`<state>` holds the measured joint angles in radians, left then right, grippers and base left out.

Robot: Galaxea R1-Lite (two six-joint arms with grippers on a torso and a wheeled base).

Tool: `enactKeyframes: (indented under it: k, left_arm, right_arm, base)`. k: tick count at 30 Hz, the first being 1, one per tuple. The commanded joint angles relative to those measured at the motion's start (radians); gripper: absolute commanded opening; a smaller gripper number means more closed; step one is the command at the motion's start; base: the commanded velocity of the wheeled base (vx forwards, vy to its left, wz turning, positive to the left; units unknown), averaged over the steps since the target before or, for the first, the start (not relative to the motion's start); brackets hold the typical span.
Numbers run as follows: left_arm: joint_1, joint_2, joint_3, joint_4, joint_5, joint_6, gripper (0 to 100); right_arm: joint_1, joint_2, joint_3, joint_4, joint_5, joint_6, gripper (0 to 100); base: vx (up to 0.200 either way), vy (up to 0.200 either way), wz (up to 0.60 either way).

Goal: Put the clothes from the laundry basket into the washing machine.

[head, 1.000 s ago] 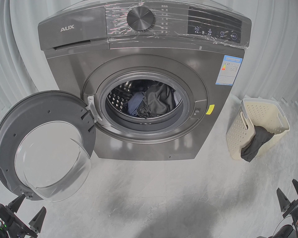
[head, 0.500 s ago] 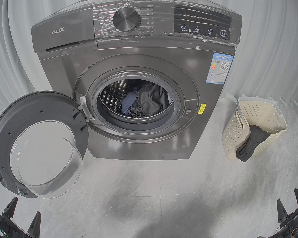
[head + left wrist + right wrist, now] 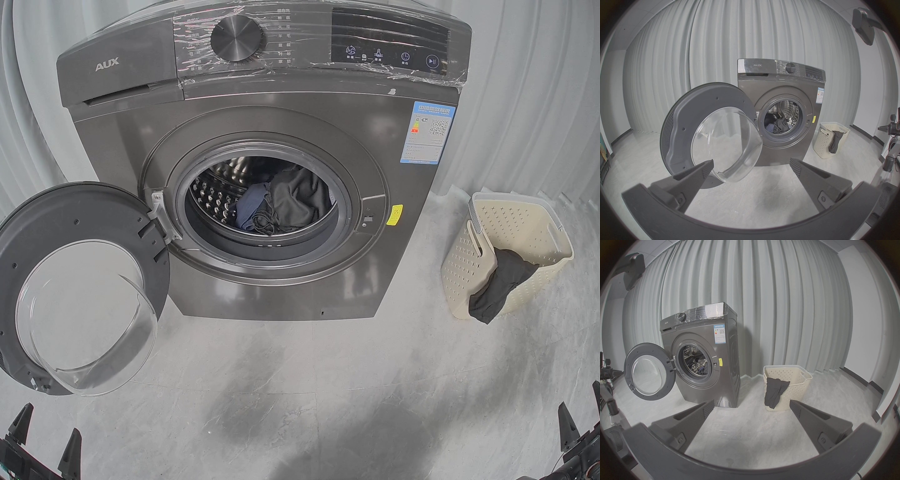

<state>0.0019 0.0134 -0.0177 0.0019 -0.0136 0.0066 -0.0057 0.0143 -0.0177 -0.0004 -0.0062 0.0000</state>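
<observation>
A grey front-loading washing machine (image 3: pixel 262 112) stands ahead with its round door (image 3: pixel 81 281) swung wide to the left. Inside the drum lie dark and blue clothes (image 3: pixel 284 200). To the machine's right on the floor sits a cream laundry basket (image 3: pixel 525 225), and a dark garment (image 3: pixel 500 284) hangs over its front rim. My left gripper (image 3: pixel 45 431) is low at the near left, open and holding nothing. My right gripper (image 3: pixel 584 415) is low at the near right, open and holding nothing (image 3: pixel 751 415). Both are well short of the machine and basket.
Pale curtains (image 3: pixel 537 112) hang behind the machine and basket. Bare grey floor (image 3: pixel 325 387) stretches between me and the machine. The open door (image 3: pixel 706 131) juts out over the floor on the left side.
The head camera has shifted, so the machine and basket sit further left in the picture. Both grippers have stayed at about the same height, still open.
</observation>
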Motion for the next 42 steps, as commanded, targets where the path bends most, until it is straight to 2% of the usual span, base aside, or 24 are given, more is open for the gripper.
enactKeyframes:
  k: [1, 17, 26, 42]
  left_arm:
    - [0.001, -0.013, 0.018, 0.000, 0.000, 0.000, 100]
    - [0.001, -0.013, 0.018, 0.000, 0.000, -0.002, 100]
    - [0.001, -0.013, 0.018, 0.000, 0.012, -0.025, 100]
    - [0.001, -0.013, 0.018, 0.000, 0.009, -0.011, 100]
  right_arm:
    - [-0.002, -0.005, 0.018, -0.001, 0.000, 0.000, 100]
    - [0.003, -0.007, 0.018, -0.001, 0.000, -0.002, 100]
    - [0.003, -0.007, 0.018, 0.000, 0.000, -0.002, 100]
    - [0.003, -0.007, 0.018, -0.001, 0.000, 0.000, 100]
  base:
    - [0.000, -0.200, 0.00]
    - [0.000, -0.200, 0.00]
    - [0.000, -0.200, 0.00]
    - [0.000, -0.200, 0.00]
